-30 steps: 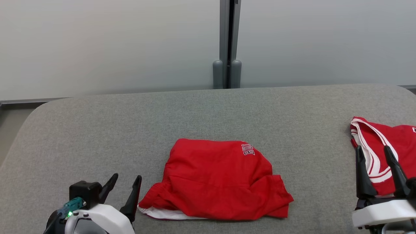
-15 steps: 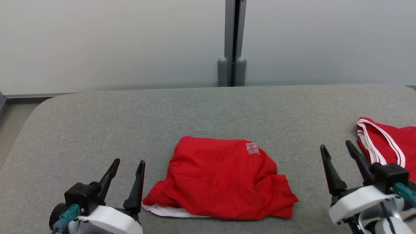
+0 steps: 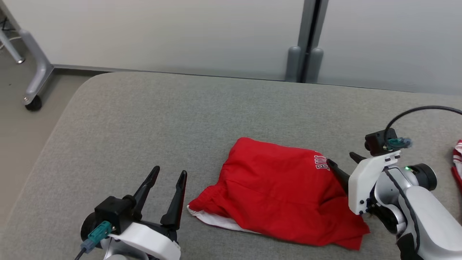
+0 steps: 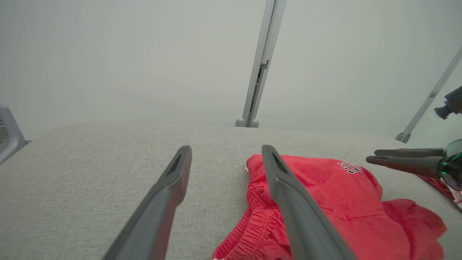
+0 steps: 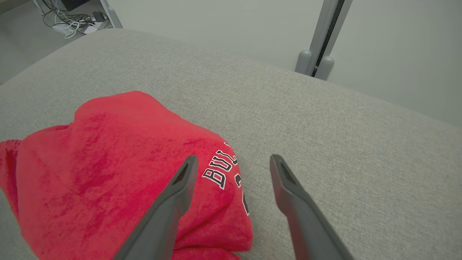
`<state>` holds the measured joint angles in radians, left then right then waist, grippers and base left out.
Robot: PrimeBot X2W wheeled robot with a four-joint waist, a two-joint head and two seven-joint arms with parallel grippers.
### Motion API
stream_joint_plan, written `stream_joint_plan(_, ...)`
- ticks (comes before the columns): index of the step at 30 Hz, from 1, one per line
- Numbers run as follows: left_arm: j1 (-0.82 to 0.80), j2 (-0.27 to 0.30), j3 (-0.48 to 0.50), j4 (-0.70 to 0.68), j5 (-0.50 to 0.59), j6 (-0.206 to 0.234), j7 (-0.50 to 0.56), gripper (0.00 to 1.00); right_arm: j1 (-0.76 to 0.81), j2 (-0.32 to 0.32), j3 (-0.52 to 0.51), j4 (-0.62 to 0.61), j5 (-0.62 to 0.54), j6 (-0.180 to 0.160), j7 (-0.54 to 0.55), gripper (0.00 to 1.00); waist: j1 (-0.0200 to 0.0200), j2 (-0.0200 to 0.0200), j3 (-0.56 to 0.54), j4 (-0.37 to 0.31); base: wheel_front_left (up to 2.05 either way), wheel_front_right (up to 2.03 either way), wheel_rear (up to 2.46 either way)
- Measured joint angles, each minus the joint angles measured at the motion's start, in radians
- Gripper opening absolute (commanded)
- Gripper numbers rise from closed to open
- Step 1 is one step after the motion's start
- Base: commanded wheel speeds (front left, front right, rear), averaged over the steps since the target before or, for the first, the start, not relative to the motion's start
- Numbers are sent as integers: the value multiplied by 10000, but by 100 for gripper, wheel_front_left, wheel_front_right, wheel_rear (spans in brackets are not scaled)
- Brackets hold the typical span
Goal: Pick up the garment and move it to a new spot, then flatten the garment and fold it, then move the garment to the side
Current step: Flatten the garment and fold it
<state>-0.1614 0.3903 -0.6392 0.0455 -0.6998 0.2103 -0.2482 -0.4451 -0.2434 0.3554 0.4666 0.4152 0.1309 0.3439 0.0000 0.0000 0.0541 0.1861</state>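
Note:
The garment (image 3: 285, 187) is a pair of red shorts with white lettering, lying folded on the grey padded table (image 3: 144, 119). A white lining peeks out at its near left corner. My left gripper (image 3: 169, 171) stands open just left of that corner, apart from the cloth; in the left wrist view (image 4: 226, 150) its right finger overlaps the garment (image 4: 332, 195). At the garment's right edge by the lettering, my right gripper (image 3: 343, 161) hangs open. From its own wrist view (image 5: 234, 159) its fingers straddle the lettered edge of the garment (image 5: 108, 162), empty.
A second red-and-white garment (image 3: 457, 160) lies at the table's far right edge. A wheeled metal leg (image 3: 34, 103) stands on the floor beyond the table's left corner. A grey post (image 3: 306, 65) rises against the wall behind the table. Cables (image 5: 75, 21) lie on the floor.
The head camera has swung left, shifting the whole picture. My right gripper has left the second garment and come in to the folded garment's right edge. The left gripper has barely moved.

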Motion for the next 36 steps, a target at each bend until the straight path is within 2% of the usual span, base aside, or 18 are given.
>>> stream_joint_plan(3,-96,-242,50,21,201,-151,-86,100,-258,194,-69,876,125,-4,637,100,0,0,163,370,0,0,0)
stream_joint_plan(7,-108,-514,171,-15,500,-341,-119,100,-539,309,-107,1346,389,-2,951,100,0,0,304,693,0,0,0)
stream_joint_plan(8,-107,-621,284,-71,614,-412,-119,100,-593,320,-79,1432,437,-2,1012,67,0,0,348,786,0,0,0)
stream_joint_plan(9,-107,-717,430,-127,755,-476,-121,100,-611,314,-67,1523,451,-2,1012,40,0,0,388,875,0,0,0)
stream_joint_plan(10,-101,-807,539,-157,888,-535,-125,100,-630,299,-54,1578,495,-2,988,0,0,0,424,956,0,0,0)
stream_joint_plan(21,253,-1611,1360,100,1799,-1551,-140,100,-1711,-102,-6,1918,794,-2,-173,0,0,0,896,1502,0,0,0)
stream_joint_plan(29,91,-2105,1580,454,2242,-2109,-150,100,-3033,-426,-176,3126,738,-2,-938,0,0,0,1498,1919,0,0,0)
stream_joint_plan(30,91,-2136,1611,506,2286,-2184,-151,100,-3118,-424,-148,3304,665,-2,-1091,33,0,0,1522,1949,0,0,0)
stream_joint_plan(31,90,-2148,1659,562,2336,-2197,-151,100,-3196,-391,-127,3430,637,-2,-1335,100,0,0,1516,1952,0,0,0)
stream_joint_plan(36,119,-2196,1789,874,2451,-2370,-151,100,-3318,-77,40,4019,495,-2,-2792,100,0,0,1186,1766,0,0,0)
